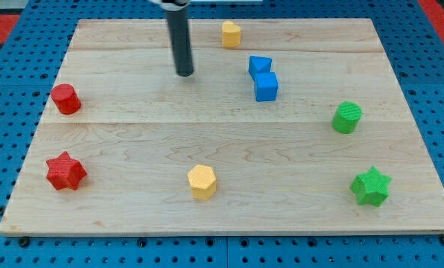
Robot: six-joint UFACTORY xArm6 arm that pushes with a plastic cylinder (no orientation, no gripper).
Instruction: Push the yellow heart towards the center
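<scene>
Near the view's top, slightly left of middle: my tip (185, 74), the end of a straight dark rod, resting on the wooden board (132, 141); no jaws to spread or press, just a bare rod touching no block. Right of my tip and nearer the top edge: yellow heart (231, 33), apart from the rod, close to the board's far rim. Right of and slightly below the heart: two blue blocks, touching each other, one an irregular blue block (259, 65), the other a blue cube (266, 87) just below it. Toward the view's right: green cylinder (347, 117), and below it, near the bottom right corner, green star (371, 186). At the view's left edge: red cylinder (65, 99), with red star (65, 171) below it. Near the bottom, about mid-width: yellow hexagon (203, 182), well apart from everything else. Around the board: blue perforated surface (13, 82).
</scene>
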